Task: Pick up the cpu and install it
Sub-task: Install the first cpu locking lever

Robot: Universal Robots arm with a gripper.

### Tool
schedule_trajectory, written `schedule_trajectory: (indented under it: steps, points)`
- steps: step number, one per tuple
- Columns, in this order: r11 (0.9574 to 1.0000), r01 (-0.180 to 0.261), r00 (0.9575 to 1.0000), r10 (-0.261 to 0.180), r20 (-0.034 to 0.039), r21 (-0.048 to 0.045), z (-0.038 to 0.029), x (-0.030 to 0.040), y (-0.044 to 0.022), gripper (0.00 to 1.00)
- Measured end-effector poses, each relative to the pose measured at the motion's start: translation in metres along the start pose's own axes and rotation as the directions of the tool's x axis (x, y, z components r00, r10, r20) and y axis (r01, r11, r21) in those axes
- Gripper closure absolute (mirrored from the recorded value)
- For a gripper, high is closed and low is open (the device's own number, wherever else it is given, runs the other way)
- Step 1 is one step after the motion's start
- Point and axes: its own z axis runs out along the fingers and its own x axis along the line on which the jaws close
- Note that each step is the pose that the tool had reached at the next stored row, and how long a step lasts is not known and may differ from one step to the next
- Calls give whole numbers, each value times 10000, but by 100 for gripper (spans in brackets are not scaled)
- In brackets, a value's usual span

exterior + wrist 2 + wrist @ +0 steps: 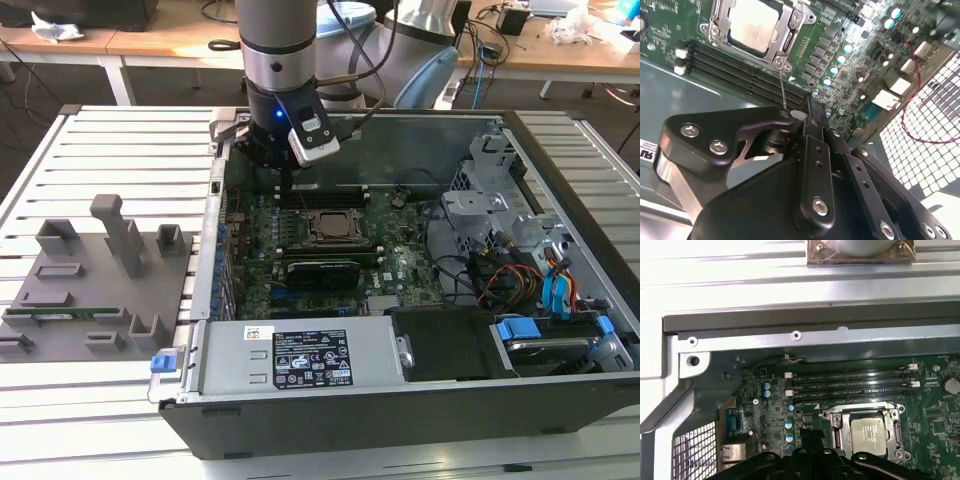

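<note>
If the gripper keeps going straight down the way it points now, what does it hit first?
Probably the motherboard beside the socket: the gripper points down at the memory slots, not at the cpu already seated there. Depth is unclear.

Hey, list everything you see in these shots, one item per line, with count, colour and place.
cpu: one, silver-grey, seated in the motherboard socket.
socket frame: one, metal, around the cpu.
motherboard: one, green, inside the case.
memory slots: several, black, beside the socket.
computer case: one, black and grey, open on the slatted table.
power supply: one, grey, at the case's near edge.
fixture tray: one, grey, at the exterior view's left.
slatted table: one, silver, under everything.
arm: one, silver and black, over the case.
pincer: one, black, near the socket.
</note>
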Motion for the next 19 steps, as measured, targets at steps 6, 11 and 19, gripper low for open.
schedule_trajectory:
  steps: [6, 11, 19]
  points:
    - [9979, -20, 10000, 17, -44, -645, 58, 18, -9, 89]
    - [9942, -9, 10000, 1, -77, -1072, 151, 22, -25, 89]
    - [9942, 0, 10000, -8, -80, -1072, 208, -195, -17, 89]
